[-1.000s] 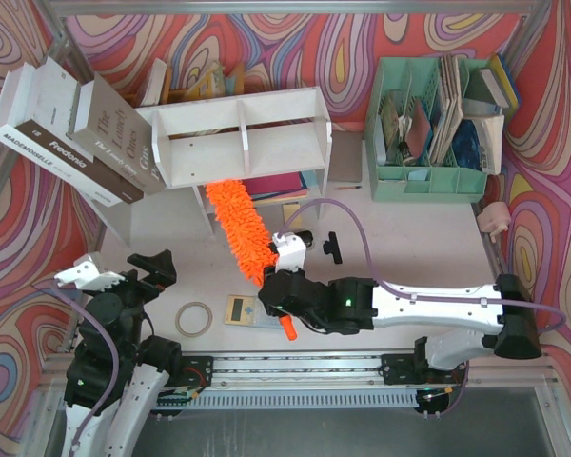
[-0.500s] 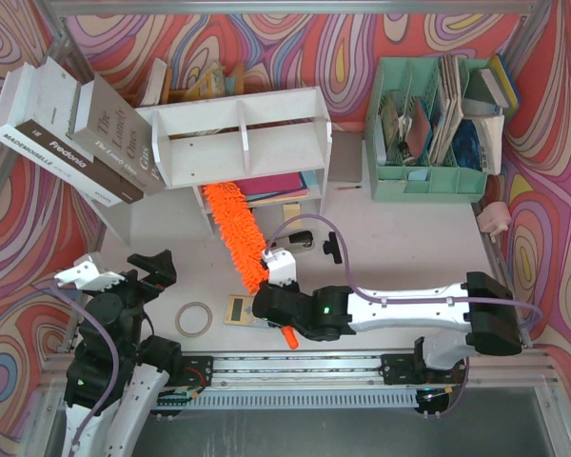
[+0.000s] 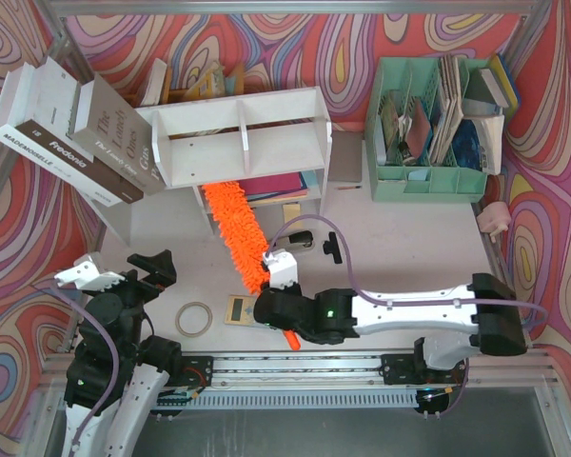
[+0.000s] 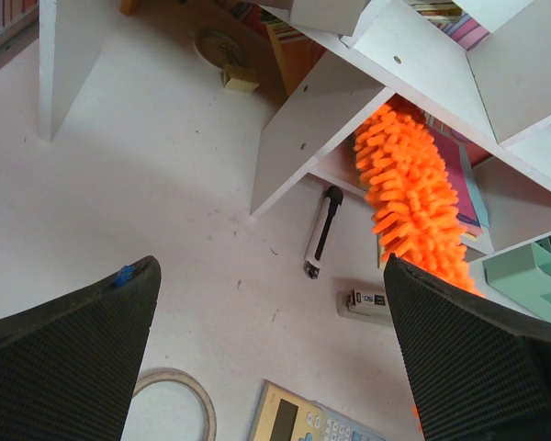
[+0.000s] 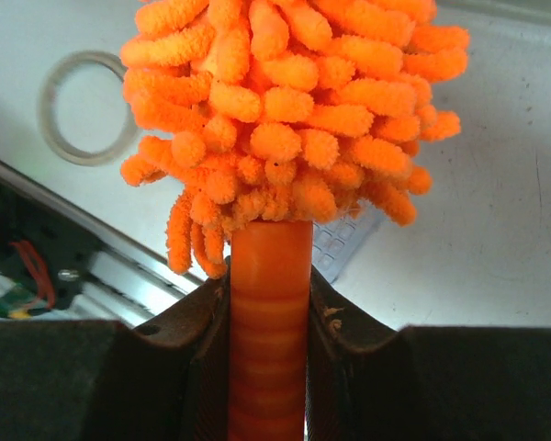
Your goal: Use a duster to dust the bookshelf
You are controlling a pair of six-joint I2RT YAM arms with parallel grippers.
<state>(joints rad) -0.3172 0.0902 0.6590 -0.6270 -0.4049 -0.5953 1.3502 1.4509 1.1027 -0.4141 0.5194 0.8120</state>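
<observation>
The white bookshelf stands at the back centre, its lower tier holding flat coloured books. The orange fluffy duster slants from my right gripper up into that lower tier, its far tip under the shelf board beside the books. My right gripper is shut on the duster's smooth orange handle just below the fluffy head. My left gripper hovers open at the near left, apart from both. In the left wrist view the duster pokes under the bookshelf.
A tape roll and a calculator lie near the front, the calculator partly under the right gripper. Large books lean against the shelf's left side. A mint-green file organiser stands at the back right. A small black knob lies mid-table.
My right arm has come lower and slightly nearer, the duster's head staying about where it was in the lower tier. Over the last half second it has barely shifted. The left arm is still.
</observation>
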